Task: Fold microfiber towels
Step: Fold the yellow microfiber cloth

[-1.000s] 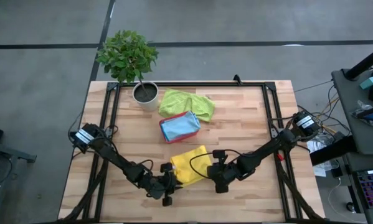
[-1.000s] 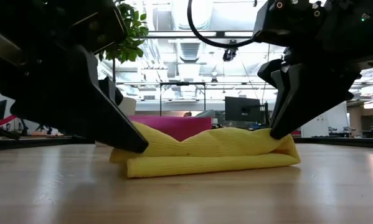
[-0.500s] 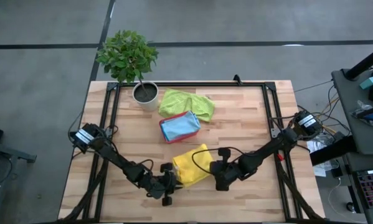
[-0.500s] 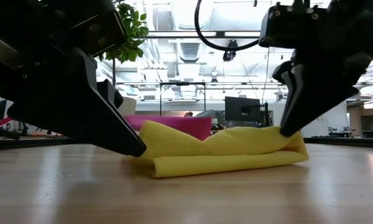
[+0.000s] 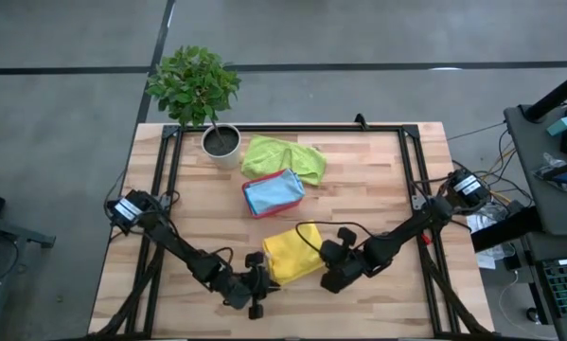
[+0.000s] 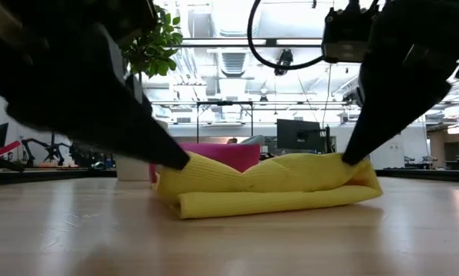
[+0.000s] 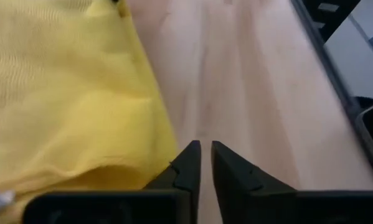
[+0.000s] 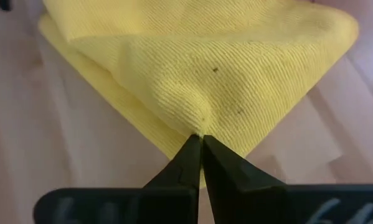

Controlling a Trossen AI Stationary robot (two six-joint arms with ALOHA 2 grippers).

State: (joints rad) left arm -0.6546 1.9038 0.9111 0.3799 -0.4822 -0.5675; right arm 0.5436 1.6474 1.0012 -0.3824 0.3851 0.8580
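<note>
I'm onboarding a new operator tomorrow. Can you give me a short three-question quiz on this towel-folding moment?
1. True or false: the right gripper pinches the yellow towel.
2. What lies in the pink tray? A) teal-blue towel B) lime green towel C) plant
3. Fill in: the left gripper has its jaws nearly ____, with nothing between them.

Key: 1 true. 2 A; the teal-blue towel is in it, while the lime green towel lies on the table. 3 shut.
</note>
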